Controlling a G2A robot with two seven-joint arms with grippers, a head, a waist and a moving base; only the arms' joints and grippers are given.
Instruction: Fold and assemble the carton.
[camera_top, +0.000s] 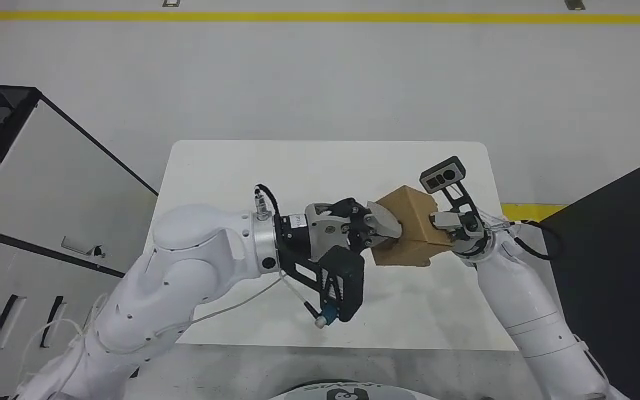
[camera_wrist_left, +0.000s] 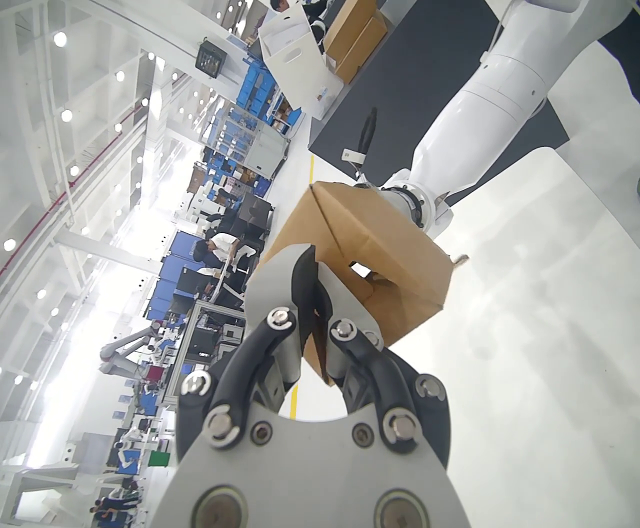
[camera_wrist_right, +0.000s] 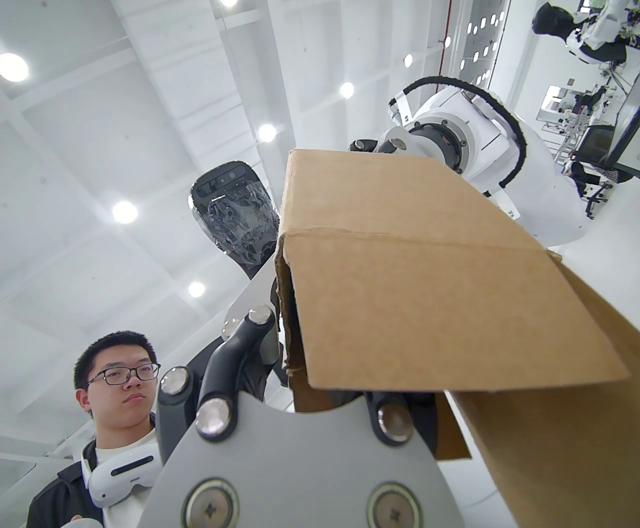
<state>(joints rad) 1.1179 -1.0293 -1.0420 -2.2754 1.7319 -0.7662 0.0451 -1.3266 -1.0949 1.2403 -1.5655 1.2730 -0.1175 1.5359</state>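
**The right gripper holds the carton over the table's right half**

The left arm (camera_top: 200, 250) comes in from the left with its elbow bent. Its forearm lies across the front of the white table (camera_top: 240, 180) and its wrist points right. The left gripper (camera_wrist_left: 312, 272) is shut with nothing in it, its fingertips against the end flaps of the brown carton (camera_top: 408, 222).

The right arm (camera_top: 520, 300) rises from the table's right front corner and leans in toward the carton's far side. The right gripper (camera_top: 447, 228) is drawn narrow on a wall of the carton. One finger (camera_wrist_right: 252, 340) stands outside that wall, and the other is hidden under a folded-out flap.

The carton sits tilted between the two grippers. The end flaps facing the left wrist are folded in, with a small gap between them. Its lower corner does not touch the table.

A pale grey floor (camera_top: 320, 90) with a yellow line (camera_top: 400, 16) runs behind the table. A white cabinet (camera_top: 50, 170) with black edging stands to the left and a dark bench (camera_top: 600, 250) to the right. The left wrist view shows a bright hall with blue storage bins (camera_wrist_left: 257, 87), and the right wrist view shows round ceiling lights (camera_wrist_right: 125, 212).
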